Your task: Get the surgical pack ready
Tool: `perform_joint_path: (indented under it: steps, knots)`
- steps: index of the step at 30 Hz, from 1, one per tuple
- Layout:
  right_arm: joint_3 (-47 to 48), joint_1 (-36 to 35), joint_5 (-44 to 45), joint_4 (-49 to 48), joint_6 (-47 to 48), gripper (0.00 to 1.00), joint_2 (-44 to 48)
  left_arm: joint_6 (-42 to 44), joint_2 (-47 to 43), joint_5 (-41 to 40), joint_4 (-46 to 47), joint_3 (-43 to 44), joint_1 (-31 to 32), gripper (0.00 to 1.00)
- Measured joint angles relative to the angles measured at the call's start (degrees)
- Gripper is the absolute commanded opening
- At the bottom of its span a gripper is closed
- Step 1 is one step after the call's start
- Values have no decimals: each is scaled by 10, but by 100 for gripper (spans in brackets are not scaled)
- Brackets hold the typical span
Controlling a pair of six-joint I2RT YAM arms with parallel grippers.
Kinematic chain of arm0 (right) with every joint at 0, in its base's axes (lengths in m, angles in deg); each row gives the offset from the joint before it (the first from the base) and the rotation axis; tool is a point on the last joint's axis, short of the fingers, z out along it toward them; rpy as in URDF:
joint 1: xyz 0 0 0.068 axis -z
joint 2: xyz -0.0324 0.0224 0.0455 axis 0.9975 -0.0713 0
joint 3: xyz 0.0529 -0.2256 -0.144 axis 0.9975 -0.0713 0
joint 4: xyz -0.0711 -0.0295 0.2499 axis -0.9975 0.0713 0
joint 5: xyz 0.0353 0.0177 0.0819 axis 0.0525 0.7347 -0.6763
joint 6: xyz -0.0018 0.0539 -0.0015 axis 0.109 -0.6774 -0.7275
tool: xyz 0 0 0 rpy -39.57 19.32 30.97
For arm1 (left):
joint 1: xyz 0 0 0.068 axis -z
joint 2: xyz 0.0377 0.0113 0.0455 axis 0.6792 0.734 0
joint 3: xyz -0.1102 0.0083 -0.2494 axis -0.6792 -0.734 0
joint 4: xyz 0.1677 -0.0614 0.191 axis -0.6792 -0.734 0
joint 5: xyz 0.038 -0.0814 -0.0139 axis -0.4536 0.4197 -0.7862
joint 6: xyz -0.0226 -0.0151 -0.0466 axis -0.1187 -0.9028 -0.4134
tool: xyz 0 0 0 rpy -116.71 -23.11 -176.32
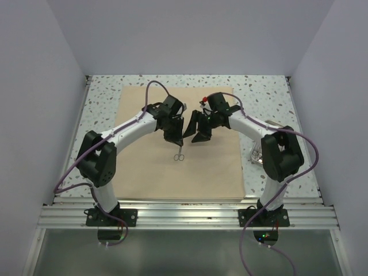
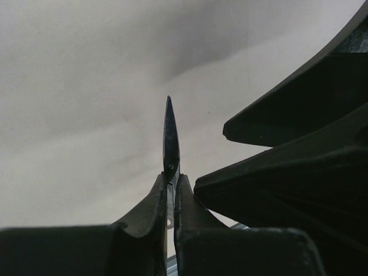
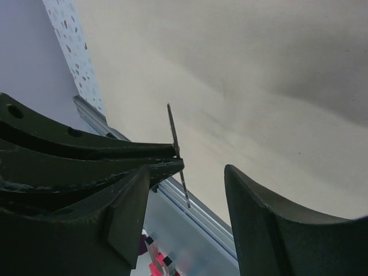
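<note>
I have the left gripper (image 2: 171, 183) pinched shut on a pair of scissors (image 2: 170, 135), holding them edge-on in the air above the middle of the surgical pack (image 1: 213, 172). The right gripper (image 1: 198, 133) sits just beside it with its jaws spread apart and nothing between them. The pack is a large tan cloth spread flat across the speckled table (image 1: 103, 98) beneath both arms. Its near edge runs along the rail by the bases, and a steel tray (image 1: 257, 153) peeks out past its right side behind the right arm. I judge the cloth light, limp and matte, so it should not slip but will sag and drag if lifted. I would pinch it at a corner or along an edge, one gripper to a side, because the flat middle gives the fingers nothing to close on.
</note>
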Motion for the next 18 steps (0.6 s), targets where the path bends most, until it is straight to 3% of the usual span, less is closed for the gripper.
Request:
perform_joint_path:
  steps: [11, 17, 18]
  knots:
    - [21, -30, 28, -16, -27, 54, -19, 14, -43, 26, 8, -47, 0, 0]
    - [21, -43, 29, -25, -38, 47, -30, 14, -71, 37, 14, -56, 0, 0]
    - [21, -46, 29, -28, -40, 42, -32, 14, -72, 40, 15, -56, 0, 0]
